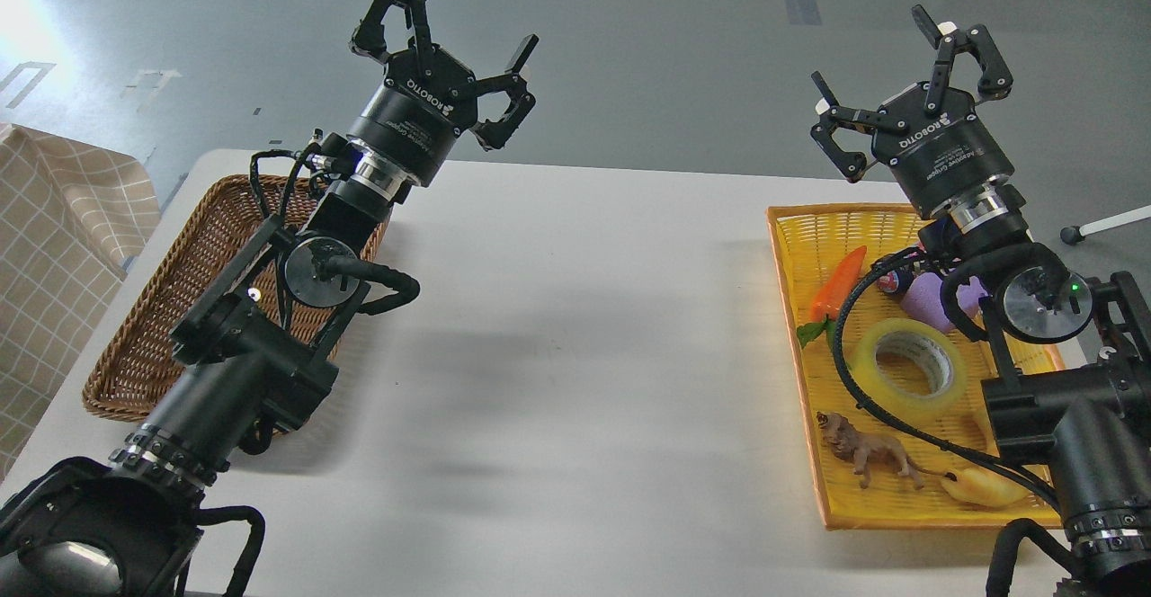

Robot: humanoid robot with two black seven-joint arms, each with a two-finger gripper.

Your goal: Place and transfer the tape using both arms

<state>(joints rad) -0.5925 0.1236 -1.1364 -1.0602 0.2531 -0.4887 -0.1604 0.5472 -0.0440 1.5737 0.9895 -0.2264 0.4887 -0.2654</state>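
Note:
The tape (910,363), a translucent yellow roll with a grey-white core, lies flat in the yellow tray (800,224) at the right. My right gripper (899,57) is open and empty, raised high above the tray's far end, well above the tape. My left gripper (450,22) is open and empty, raised high to the right of the brown wicker basket (180,273) at the left. A cable of my right arm crosses the tape's left edge.
The yellow tray also holds an orange carrot toy (838,282), a purple toy (935,300), a brown lion figure (868,453) and a yellowish croissant-shaped toy (985,487). The white table (575,327) lies between basket and tray. A checked cloth (54,246) is at far left.

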